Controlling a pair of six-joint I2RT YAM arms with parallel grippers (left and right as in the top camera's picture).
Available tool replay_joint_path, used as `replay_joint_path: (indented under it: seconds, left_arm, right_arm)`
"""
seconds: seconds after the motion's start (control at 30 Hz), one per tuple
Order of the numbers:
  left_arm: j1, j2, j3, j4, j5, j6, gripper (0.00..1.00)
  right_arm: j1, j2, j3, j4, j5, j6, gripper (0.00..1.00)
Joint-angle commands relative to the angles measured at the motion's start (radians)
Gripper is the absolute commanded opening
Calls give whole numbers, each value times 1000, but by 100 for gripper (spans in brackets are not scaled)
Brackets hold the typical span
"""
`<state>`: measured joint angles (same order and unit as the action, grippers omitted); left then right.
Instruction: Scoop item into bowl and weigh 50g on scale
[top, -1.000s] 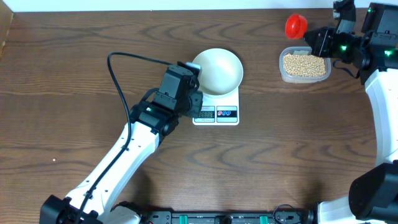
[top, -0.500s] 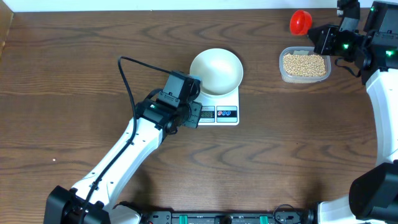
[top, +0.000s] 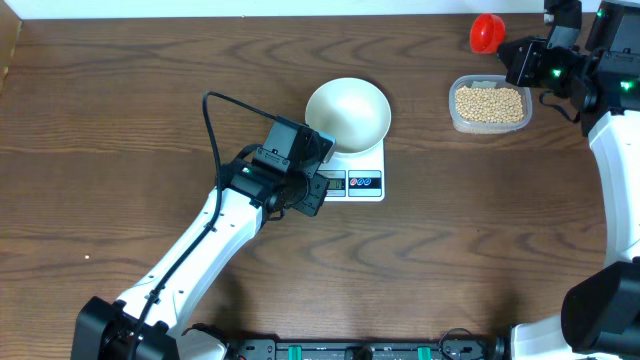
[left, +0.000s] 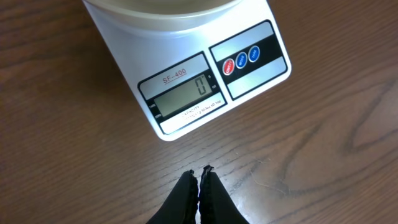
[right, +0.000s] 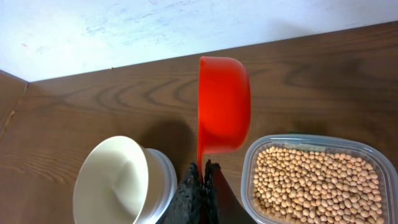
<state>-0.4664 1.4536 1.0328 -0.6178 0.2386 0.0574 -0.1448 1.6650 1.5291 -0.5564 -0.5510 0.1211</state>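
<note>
The white bowl (top: 347, 113) stands empty on the white scale (top: 365, 172). In the left wrist view the scale (left: 186, 59) shows a display reading 0 and red and blue buttons. My left gripper (left: 199, 172) is shut and empty, just in front of the scale's display side (top: 312, 188). The tan beans (top: 489, 102) fill a clear tub (top: 453, 118) at the back right. My right gripper (right: 203, 167) is shut on the handle of a red scoop (right: 223, 104) (top: 487, 33), held above the table behind the tub. The bowl (right: 118, 180) and beans (right: 314, 180) also show there.
A black cable (top: 215, 130) loops off my left arm over the table's left part. A white wall (right: 155, 28) runs along the table's back edge, right behind the scoop.
My left gripper has drawn back from the bowl's rim toward the front of the scale. My right gripper has moved the red scoop a little back and to the right.
</note>
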Motion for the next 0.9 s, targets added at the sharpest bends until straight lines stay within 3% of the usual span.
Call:
replay_joint_path:
  seconds: [0.0, 0.17, 0.37, 0.43, 0.5, 0.53, 0.67, 0.87]
  left_arm:
    - [2, 11, -3, -3, 23, 29, 8]
    - [2, 11, -3, -3, 23, 29, 23]
    - [3, 11, -2, -3, 18, 29, 27]
    - [2, 11, -3, -3, 11, 29, 43]
    - [2, 11, -2, -3, 11, 29, 66]
    - [3, 11, -2, -3, 11, 29, 72]
    - [2, 11, -3, -3, 11, 29, 82]
    - [3, 11, -2, -2, 11, 29, 88]
  right_arm:
    - [-7, -10, 13, 3, 3, -2, 1]
    - [-7, -10, 13, 3, 3, -3, 1]
    - [-7, -10, 13, -21, 3, -3, 1]
    - [-7, -10, 13, -26, 3, -3, 1]
    - [-7, -10, 13, -29, 3, -3, 1]
    - [-7, -10, 13, -31, 3, -3, 1]
    - [-7, -10, 13, -35, 3, -3, 1]
    - [-7, -10, 13, -43, 3, -2, 1]
